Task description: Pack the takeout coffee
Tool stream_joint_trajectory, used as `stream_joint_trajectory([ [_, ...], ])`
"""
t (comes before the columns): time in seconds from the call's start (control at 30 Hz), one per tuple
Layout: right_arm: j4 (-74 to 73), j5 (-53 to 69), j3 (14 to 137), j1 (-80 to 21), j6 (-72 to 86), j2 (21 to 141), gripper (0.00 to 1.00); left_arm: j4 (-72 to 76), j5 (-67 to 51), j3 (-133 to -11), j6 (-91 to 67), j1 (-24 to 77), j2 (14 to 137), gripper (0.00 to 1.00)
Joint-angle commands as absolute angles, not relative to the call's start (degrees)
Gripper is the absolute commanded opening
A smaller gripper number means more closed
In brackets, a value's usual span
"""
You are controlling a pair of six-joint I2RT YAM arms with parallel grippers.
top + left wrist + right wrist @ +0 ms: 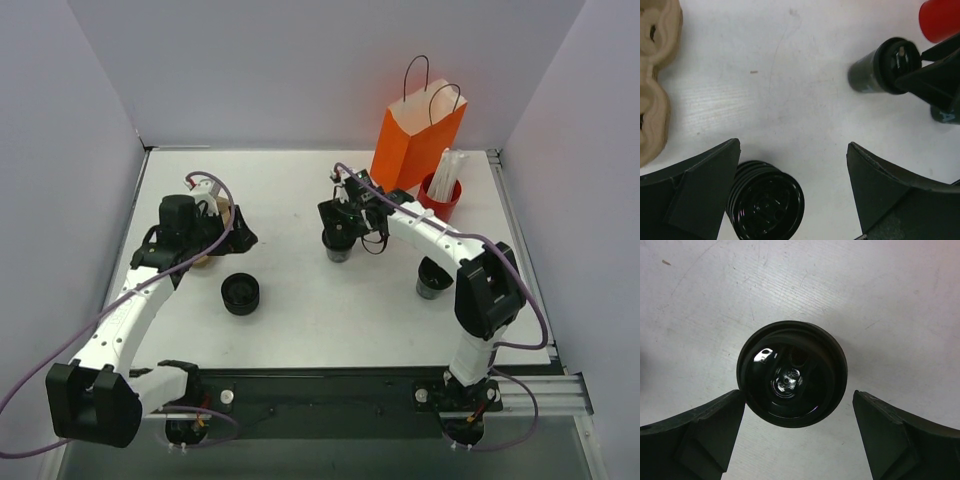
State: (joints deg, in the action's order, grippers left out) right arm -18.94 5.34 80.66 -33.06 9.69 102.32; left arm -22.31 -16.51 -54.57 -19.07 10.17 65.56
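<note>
Table (300,320) of white, faintly grained board. Orange paper bag (415,135) upright at far right, loop handles up. Moulded tan pulp carrier (652,75) beside left gripper (792,145), which is spread wide and holding nothing. Red cup (440,200) packed with white straws. Ribbed black round stack (240,294). Takeout coffee (791,374), dark and round-rimmed, standing mid-table between wide-apart fingers of right gripper (797,392) — not clamped.

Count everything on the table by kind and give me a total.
Dark cups: 2
Orange paper bag: 1
Red cup of straws: 1
Black ribbed stack: 1
Tan cardboard carrier: 1
Total: 6
</note>
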Motion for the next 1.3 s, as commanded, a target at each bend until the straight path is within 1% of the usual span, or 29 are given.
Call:
stream_joint_trajectory([
  [0.0,-21.71,2.73,83.58,-34.01,8.26,102.56,0.94,-21.27,-15.47,-51.60,-16.35,10.02,61.62,0.97],
  [0.5,-23.03,0.18,86.57,-35.16,8.09,106.08,0.94,-21.09,-15.21,-50.71,-15.91,10.20,58.97,0.97],
  [0.63,-23.47,0.18,86.40,-35.33,8.44,106.61,0.90,-21.27,-15.12,-50.89,-15.91,10.20,59.24,0.97],
  [0.67,-23.47,-1.30,86.14,-35.33,8.52,106.44,0.87,-21.18,-15.12,-50.89,-15.91,10.20,59.24,0.97],
  [0.73,-24.17,-3.59,85.78,-35.33,9.14,106.17,0.85,-21.27,-14.77,-50.80,-15.91,10.19,59.33,0.97],
  [0.9,-26.01,-7.99,82.19,-34.98,9.75,102.66,0.79,-21.71,-14.76,-50.89,-15.91,10.20,59.33,0.97],
  [1.0,-26.10,-9.58,78.42,-33.49,10.81,99.76,0.78,-21.53,-14.59,-50.71,-15.91,10.20,59.15,0.97],
  [1.27,-24.00,-6.25,66.81,-25.32,14.32,90.99,0.77,-21.53,-15.12,-50.80,-16.00,10.20,59.50,0.97],
])
